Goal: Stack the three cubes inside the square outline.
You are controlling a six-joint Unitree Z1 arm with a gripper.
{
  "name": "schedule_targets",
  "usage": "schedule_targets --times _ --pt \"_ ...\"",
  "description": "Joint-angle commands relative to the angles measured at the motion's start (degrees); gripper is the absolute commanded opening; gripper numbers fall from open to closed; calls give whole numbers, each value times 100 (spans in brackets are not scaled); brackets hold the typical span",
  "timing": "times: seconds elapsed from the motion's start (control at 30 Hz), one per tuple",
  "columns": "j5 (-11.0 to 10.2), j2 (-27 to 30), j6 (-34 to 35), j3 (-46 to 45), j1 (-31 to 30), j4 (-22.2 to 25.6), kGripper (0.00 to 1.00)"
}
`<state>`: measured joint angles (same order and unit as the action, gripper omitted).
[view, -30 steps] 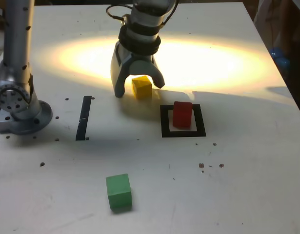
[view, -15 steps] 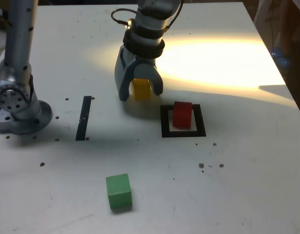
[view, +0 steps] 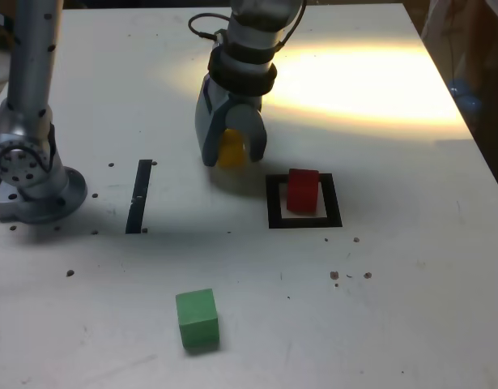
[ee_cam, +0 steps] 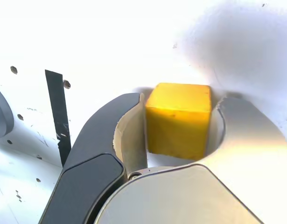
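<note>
The claw [view: 231, 151] pinches the yellow cube [ee_cam: 178, 119], half-hiding it in the exterior view.

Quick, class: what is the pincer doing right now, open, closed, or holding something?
Pincer: closed around the yellow cube, jaws against both sides, cube on the table.

Red cube [view: 303, 191] fills square outline [view: 274, 203]; table [view: 394, 284] around bare.
</note>
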<state>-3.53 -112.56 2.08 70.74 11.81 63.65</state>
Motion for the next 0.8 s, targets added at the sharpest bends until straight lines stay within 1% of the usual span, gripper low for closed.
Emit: schedule_targets --times 0.0,0.13,0.37,0.5,0.6,0.77 --pt "-24 -11 -31 -1 6 -14 33" --pt "-56 9 -130 41 -9 -13 33" --pt "-180 118 -259 239 -205 100 33" --pt "-214 199 -302 597 -500 363 33" --pt "-240 231 -305 1016 -800 669 33" --pt "-261 198 -305 1545 -1130 1039 33"
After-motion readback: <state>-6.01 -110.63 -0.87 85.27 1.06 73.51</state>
